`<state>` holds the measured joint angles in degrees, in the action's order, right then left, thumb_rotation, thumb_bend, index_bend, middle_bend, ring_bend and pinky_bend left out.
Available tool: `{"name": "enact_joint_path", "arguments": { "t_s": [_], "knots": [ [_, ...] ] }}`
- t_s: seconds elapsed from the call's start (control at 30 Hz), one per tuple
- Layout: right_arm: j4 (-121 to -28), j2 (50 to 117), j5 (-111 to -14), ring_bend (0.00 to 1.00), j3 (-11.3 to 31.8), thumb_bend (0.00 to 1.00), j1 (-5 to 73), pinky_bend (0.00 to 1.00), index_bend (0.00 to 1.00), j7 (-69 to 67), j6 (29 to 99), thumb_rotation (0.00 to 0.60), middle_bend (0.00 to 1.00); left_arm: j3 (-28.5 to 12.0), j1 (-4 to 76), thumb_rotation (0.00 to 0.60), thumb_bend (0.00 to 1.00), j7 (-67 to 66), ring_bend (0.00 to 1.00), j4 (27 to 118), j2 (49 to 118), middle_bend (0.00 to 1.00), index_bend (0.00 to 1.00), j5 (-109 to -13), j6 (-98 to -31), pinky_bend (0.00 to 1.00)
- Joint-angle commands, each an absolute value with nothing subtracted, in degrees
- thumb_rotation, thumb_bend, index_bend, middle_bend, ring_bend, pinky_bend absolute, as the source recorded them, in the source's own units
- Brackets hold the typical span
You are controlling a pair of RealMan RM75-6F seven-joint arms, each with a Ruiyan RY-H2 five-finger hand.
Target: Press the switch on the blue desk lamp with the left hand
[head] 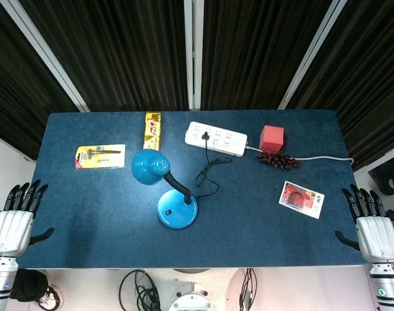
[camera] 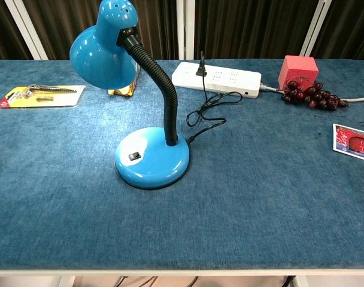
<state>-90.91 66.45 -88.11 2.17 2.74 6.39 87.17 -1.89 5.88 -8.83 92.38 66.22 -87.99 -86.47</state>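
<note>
The blue desk lamp (head: 177, 208) stands near the table's middle, its round base (camera: 152, 157) toward the front and its shade (camera: 104, 48) leaning back-left on a black flexible neck. A small black switch (camera: 133, 156) sits on the base's left part. My left hand (head: 14, 220) lies off the table's front-left corner, fingers spread, holding nothing, well to the left of the lamp. My right hand (head: 370, 223) is at the front-right corner, also spread and holding nothing. Neither hand appears in the chest view.
The lamp's black cord (head: 208, 175) runs to a white power strip (head: 216, 138) at the back. A red box (head: 271, 137) and dark grapes (head: 278, 160) sit back right, a photo card (head: 302, 198) at right. A razor pack (head: 100, 156) and a yellow packet (head: 151, 130) lie back left.
</note>
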Motion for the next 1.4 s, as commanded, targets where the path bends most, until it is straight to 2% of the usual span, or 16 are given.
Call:
{"name": "enact_joint_path", "arguments": {
  "t_s": [0.03, 0.27, 0.4, 0.47, 0.53, 0.6, 0.63, 0.73, 1.07, 1.4],
  "knots": [
    [-90.8, 66.4, -88.2, 0.0, 2.2, 0.08, 2.7, 0.0, 0.0, 6.2, 87.3, 0.6, 0.0, -1.8, 5.9, 0.6, 0.0, -8.8, 0.0, 92.6, 66.1, 0.0, 0.07, -87.8, -86.1, 0.0],
    [-90.8, 65.7, -88.3, 0.0, 2.4, 0.09, 2.6, 0.0, 0.0, 5.2, 87.4, 0.6, 0.0, -0.9, 6.3, 0.6, 0.0, -10.3, 0.0, 95.0, 65.9, 0.0, 0.07, -88.7, -84.9, 0.01],
    [-92.1, 63.9, -87.4, 0.0, 3.3, 0.16, 3.2, 0.0, 0.0, 5.3, 86.8, 0.6, 0.0, -0.3, 6.9, 0.6, 0.0, -13.5, 0.01, 96.5, 66.7, 0.03, 0.08, -92.7, -85.8, 0.14],
    [-92.5, 63.4, -87.5, 0.0, 3.9, 0.16, 3.3, 0.0, 0.0, 5.0, 87.4, 0.6, 0.0, -0.5, 7.7, 0.6, 0.03, -16.8, 0.08, 95.5, 68.2, 0.15, 0.1, -94.9, -86.2, 0.25],
    [-92.8, 63.1, -88.0, 0.0, 4.1, 0.16, 3.2, 0.0, 0.0, 4.4, 88.1, 0.6, 0.0, -0.5, 8.7, 0.6, 0.13, -18.0, 0.27, 94.6, 70.2, 0.38, 0.15, -96.3, -85.4, 0.45],
    [-92.8, 62.9, -88.4, 0.0, 4.0, 0.16, 3.0, 0.0, 0.0, 4.3, 88.6, 0.6, 0.0, -0.2, 9.8, 0.6, 0.24, -17.4, 0.43, 93.9, 72.0, 0.54, 0.17, -97.5, -84.2, 0.58],
    [-92.9, 62.8, -88.8, 0.0, 3.8, 0.16, 2.9, 0.0, 0.0, 4.3, 88.9, 0.6, 0.0, -0.2, 10.5, 0.6, 0.3, -16.7, 0.5, 92.9, 73.6, 0.62, 0.19, -98.5, -83.8, 0.63],
    [-93.2, 62.6, -89.7, 0.0, 3.3, 0.16, 2.5, 0.0, 0.0, 4.2, 89.7, 0.6, 0.0, 0.2, 12.0, 0.6, 0.37, -15.8, 0.6, 90.3, 76.8, 0.73, 0.24, -99.8, -82.2, 0.68],
    [-92.6, 63.2, -91.0, 0.0, 1.4, 0.16, 1.3, 0.0, 0.0, 3.1, 89.7, 0.6, 0.0, 0.7, 19.4, 0.6, 0.38, -14.4, 0.61, 92.8, 80.2, 0.74, 0.2, -94.0, -65.9, 0.69],
    [-91.9, 63.6, -90.6, 0.0, 1.0, 0.16, 1.1, 0.0, 0.0, 2.9, 88.9, 0.6, 0.0, -0.7, 24.4, 0.6, 0.38, -12.5, 0.61, 89.8, 85.3, 0.74, 0.18, -91.8, -60.4, 0.69]
  ]
}}
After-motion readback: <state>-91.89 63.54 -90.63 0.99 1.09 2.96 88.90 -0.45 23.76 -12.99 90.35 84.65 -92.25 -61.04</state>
